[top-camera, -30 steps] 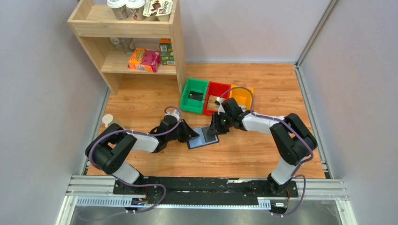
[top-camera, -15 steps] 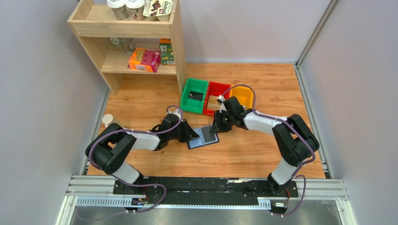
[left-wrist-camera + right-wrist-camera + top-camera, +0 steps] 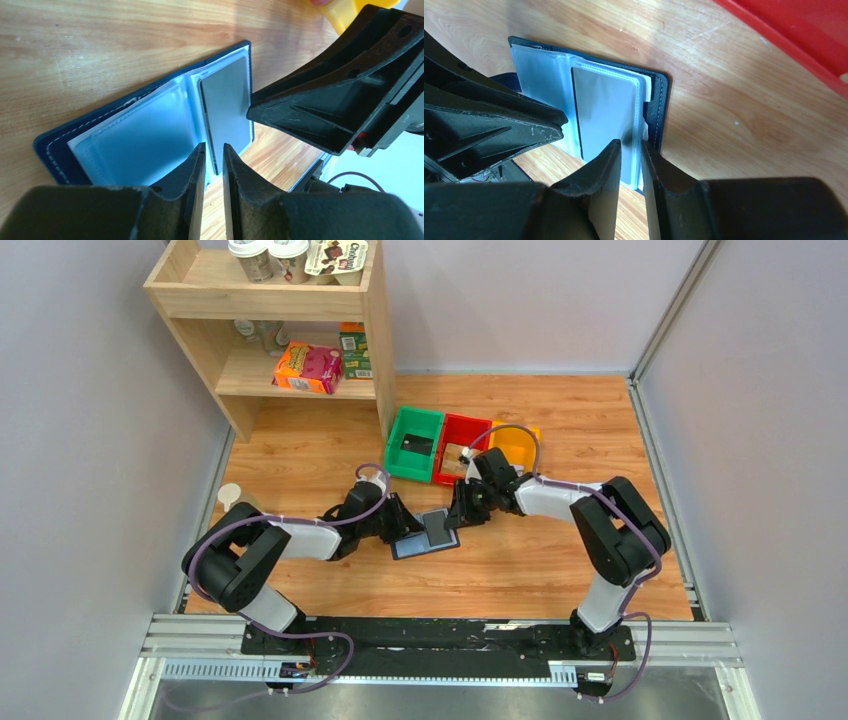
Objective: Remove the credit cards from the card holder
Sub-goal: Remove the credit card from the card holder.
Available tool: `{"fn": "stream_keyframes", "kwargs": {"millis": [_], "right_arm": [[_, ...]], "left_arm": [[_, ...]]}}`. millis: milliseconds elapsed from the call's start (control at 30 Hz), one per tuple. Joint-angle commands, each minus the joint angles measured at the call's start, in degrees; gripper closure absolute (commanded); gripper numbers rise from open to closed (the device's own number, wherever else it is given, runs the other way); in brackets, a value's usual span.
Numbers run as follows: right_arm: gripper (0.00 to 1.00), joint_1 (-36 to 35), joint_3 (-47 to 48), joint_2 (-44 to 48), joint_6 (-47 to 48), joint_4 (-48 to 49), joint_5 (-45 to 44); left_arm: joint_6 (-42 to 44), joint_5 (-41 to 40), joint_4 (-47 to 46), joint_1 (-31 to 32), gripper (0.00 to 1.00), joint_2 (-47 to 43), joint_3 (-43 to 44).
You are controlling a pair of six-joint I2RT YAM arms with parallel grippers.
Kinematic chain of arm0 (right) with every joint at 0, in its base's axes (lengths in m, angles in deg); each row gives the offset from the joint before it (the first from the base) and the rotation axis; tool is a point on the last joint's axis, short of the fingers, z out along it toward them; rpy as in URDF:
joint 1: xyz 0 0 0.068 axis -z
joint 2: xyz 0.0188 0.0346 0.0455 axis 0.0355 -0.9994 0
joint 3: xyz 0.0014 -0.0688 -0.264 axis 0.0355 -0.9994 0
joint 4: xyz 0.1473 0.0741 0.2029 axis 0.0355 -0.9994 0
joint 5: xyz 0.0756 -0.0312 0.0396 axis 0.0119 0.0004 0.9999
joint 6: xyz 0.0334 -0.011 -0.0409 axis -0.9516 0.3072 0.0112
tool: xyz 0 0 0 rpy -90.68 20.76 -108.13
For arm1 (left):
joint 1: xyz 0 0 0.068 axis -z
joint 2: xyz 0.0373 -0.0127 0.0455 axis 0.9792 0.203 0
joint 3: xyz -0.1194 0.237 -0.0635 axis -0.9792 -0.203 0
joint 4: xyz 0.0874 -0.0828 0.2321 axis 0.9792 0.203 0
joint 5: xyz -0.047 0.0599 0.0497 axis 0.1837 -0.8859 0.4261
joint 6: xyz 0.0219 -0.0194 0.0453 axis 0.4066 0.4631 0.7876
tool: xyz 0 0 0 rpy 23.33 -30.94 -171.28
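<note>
The navy card holder (image 3: 425, 538) lies open on the table between my two grippers, its blue-grey pockets up. A silver-grey credit card (image 3: 437, 530) sits in the right-hand pocket; it shows in the left wrist view (image 3: 227, 107) and the right wrist view (image 3: 604, 115). My left gripper (image 3: 405, 527) is nearly shut, its tips (image 3: 214, 150) over the holder's centre fold, nothing between them. My right gripper (image 3: 455, 518) is nearly shut, its tips (image 3: 631, 145) at the card's right edge and the pocket's rim. I cannot tell if it pinches the pocket.
Green bin (image 3: 397, 447), red bin (image 3: 480, 430) and yellow bin (image 3: 520, 440) stand just behind the holder; a black card lies in the green one, a tan one in the red. A wooden shelf (image 3: 380, 360) stands at back left. A white cup (image 3: 229, 496) sits at the left edge.
The card holder has slid a little to the left and turned slightly. Both grippers have barely moved.
</note>
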Motion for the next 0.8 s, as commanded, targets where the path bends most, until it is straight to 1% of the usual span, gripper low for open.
{"fn": "stream_keyframes", "kwargs": {"millis": [0,100,233,467,600,767], "right_arm": [[0.72,-0.1,0.3,-1.5,0.8,0.6,1.4],[0.72,-0.1,0.3,-1.7,0.8,0.5,1.5],[0.76,-0.1,0.4,-2.1,0.8,0.8,2.0],[0.82,-0.1,0.1,-2.3,-0.1,2.1,4.1],[0.84,-0.3,0.2,-2.3,-0.5,3.0,5.4],[0.85,-0.8,0.9,-2.7,-0.6,3.1,5.9]], "left_arm": [[1.0,0.9,-4.8,0.3,0.72,-0.3,1.0],[0.6,0.7,-4.9,0.3,0.69,-0.1,1.0],[-0.5,-0.2,-3.6,0.2,0.66,0.4,0.7],[0.0,-2.6,2.0,0.2,0.66,0.2,1.5],[-0.5,-1.7,0.7,0.2,0.66,1.4,1.3],[-1.8,0.0,-3.9,0.3,0.67,3.0,0.1]]}}
